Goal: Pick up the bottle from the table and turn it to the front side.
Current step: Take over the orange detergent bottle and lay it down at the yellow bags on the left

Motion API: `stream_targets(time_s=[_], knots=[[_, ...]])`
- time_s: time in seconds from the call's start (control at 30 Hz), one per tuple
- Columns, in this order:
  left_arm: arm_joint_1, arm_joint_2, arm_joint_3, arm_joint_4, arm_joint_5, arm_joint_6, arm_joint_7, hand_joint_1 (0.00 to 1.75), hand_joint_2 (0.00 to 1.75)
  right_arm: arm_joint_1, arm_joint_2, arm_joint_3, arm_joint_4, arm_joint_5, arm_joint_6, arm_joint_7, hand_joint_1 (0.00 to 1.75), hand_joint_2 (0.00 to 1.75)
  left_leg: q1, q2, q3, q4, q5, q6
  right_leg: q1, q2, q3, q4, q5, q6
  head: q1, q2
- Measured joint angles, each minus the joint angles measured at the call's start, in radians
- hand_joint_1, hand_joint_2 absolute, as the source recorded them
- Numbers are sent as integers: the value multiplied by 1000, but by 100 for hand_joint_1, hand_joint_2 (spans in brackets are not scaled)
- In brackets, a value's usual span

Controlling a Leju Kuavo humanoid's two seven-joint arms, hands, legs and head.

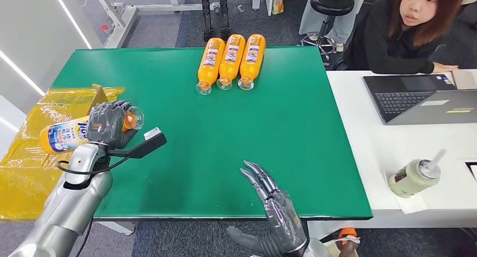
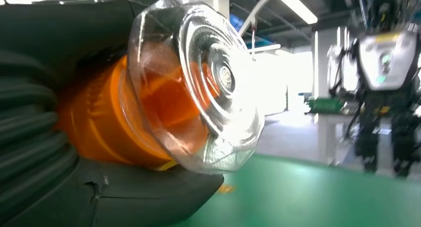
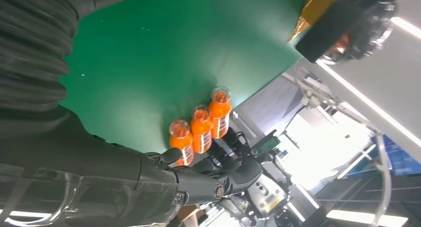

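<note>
- Two hands of mine are in play. My right hand (image 1: 275, 212) is nearest, at the near edge of the green table (image 1: 185, 156), fingers spread and straight, holding nothing.
- From the right wrist camera that same hand (image 3: 208, 180) shows as dark fingers stretched out over the green top, nothing between them.
- My left hand (image 1: 109, 124) is raised at the table's left edge, fingers wrapped tight around a bottle (image 1: 64, 134).
- That bottle lies roughly sideways in my grip, clear of the table: its clear cap points right, toward the table's middle, and its base sticks out left over the yellow bag (image 1: 34, 172). The label facing up is blue and white.
- Up close from the left wrist camera, the bottle (image 2: 188, 88) fills the frame cap-first, orange neck behind the clear cap, my dark fingers (image 2: 30, 137) pressed against it.
- Farther back, three orange bottles (image 1: 230, 60) lie side by side near the far edge, touching or nearly so, caps toward me.
- To the right, a white desk (image 1: 360, 156) butts against the green table. It carries an open laptop (image 1: 422, 97) and a cup (image 1: 413, 177) with a straw.
- A person (image 1: 405, 32) in a dark top sits behind the desk.
</note>
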Motion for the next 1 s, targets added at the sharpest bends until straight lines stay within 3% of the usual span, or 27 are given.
stream_targets(time_s=[0.23, 0.37, 0.73, 1.0], knots=[[25, -1, 35, 199, -47, 55, 17, 175, 175, -84, -28, 0, 63, -95, 35, -61, 0, 175, 0, 0, 0, 0, 0, 0, 0, 0, 0, 0, 0, 0, 0, 0], [35, -1, 61, 276, -48, 51, 30, 3, 175, -122, -32, 0, 93, -113, 47, -68, 0, 175, 0, 0, 0, 0, 0, 0, 0, 0, 0, 0, 0, 0, 0, 0], [70, 7, 146, 334, -86, 99, 57, 0, 175, -174, -52, 2, 135, -156, 51, -79, 0, 175, 0, 0, -1, 0, 0, 0, 0, -1, -1, 0, 0, 0, 0, 0], [96, 7, 204, 307, -88, 101, 1, 0, 175, -200, -54, 5, 164, -164, 48, -88, 0, 175, 0, 0, 0, 0, 0, 0, 0, 0, -1, 0, 0, 0, 0, 0]])
